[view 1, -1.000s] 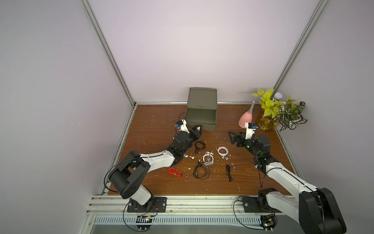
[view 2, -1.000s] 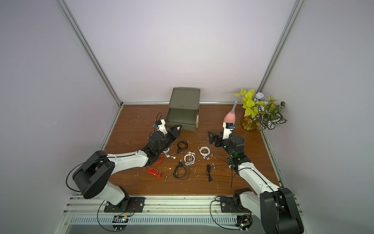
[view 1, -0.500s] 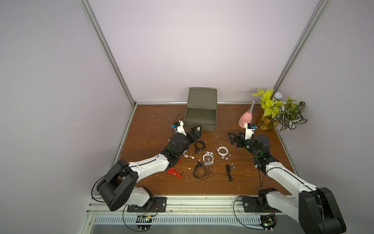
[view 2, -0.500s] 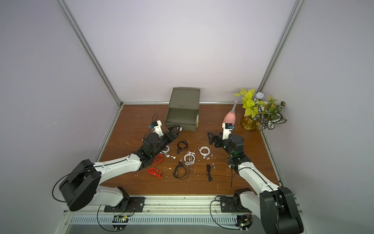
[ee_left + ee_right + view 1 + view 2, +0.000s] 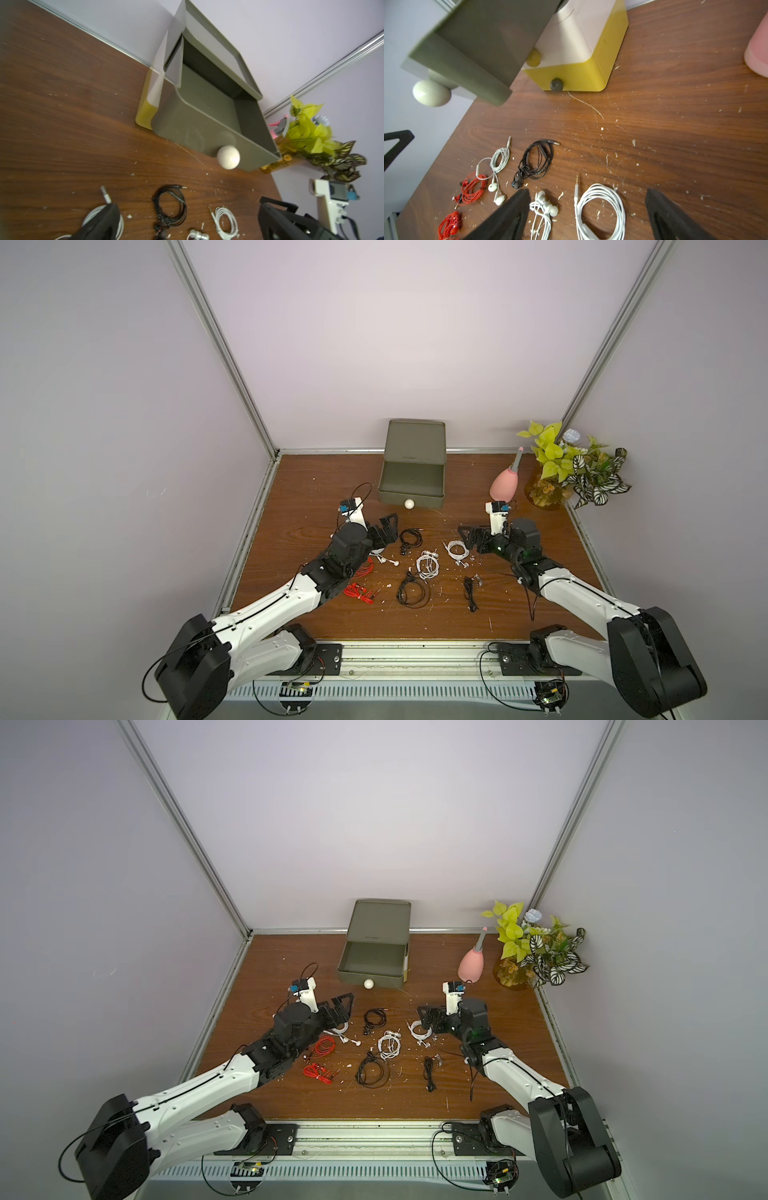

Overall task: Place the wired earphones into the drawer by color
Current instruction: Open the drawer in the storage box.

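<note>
Both top views: drawer [image 5: 411, 483] upper centre, top tier pulled out, empty. Earphones [image 5: 428, 566] all loose on table [image 5: 311, 506], mid-frame. L claw [image 5: 384, 531] centre-left, R claw [image 5: 467, 537] centre-right. Both spread wide, gripping nothing.

L wrist: one finger [image 5: 99, 222] sits over a white set [image 5: 91, 215]. Black coil [image 5: 170, 205] just beside.

R wrist: white coil [image 5: 600, 209] lies btw my fingers, untouched. White bundle [image 5: 544, 207] hugs one finger, so closing could snag it too. If I pinch one strand only, coil prob. unwinds. White set touches red coil [image 5: 473, 187]; lifting it may drag red along = wrong tier.
</note>
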Robot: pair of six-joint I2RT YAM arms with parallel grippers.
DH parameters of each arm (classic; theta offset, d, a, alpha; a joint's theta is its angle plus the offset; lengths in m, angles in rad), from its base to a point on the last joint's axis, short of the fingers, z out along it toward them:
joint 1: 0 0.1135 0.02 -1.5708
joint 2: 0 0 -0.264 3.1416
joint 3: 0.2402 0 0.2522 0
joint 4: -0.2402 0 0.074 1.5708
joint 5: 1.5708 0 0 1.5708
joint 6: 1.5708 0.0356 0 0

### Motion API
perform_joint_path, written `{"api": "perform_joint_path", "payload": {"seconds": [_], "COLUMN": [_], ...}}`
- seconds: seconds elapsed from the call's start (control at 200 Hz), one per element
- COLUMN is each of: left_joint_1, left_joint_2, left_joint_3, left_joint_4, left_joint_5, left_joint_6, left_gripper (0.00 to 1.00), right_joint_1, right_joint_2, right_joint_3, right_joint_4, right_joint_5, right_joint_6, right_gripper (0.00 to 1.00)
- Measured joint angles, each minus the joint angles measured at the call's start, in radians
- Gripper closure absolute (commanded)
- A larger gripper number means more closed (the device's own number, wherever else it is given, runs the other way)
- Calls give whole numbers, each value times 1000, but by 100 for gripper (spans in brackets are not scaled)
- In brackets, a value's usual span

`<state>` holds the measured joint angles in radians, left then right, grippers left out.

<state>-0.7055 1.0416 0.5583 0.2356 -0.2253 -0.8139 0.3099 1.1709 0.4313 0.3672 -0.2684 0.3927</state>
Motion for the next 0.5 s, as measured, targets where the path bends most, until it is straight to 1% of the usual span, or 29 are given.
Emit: {"api": "perform_joint_path", "payload": {"seconds": [0.105,0.205,0.32,0.355,0.4,0.5], "left_joint_1": [0,0,0,0,0,0], "left_joint_2": [-58,-106,-145,-157,-172,-209], "left_joint_3": [-1,-5,-27,-39,-57,-99], "left_joint_4": [-105,-175,-230,-241,-249,-261], "left_joint_5": [-35,-64,-83,-87,-93,-101], "left_joint_6": [54,95,134,142,151,165], "left_gripper": [0,0,0,0,0,0], "right_joint_1": [24,40,55,58,63,71], "right_joint_2": [0,1,19,34,57,111], "right_joint_3": [0,0,3,9,19,50], "right_joint_4": [-37,-68,-116,-135,-159,-215], "right_joint_5": [7,30,61,71,84,112], "right_joint_6": [-10,-15,-22,-24,-28,-29], "right_gripper": [7,11,21,24,26,35]}}
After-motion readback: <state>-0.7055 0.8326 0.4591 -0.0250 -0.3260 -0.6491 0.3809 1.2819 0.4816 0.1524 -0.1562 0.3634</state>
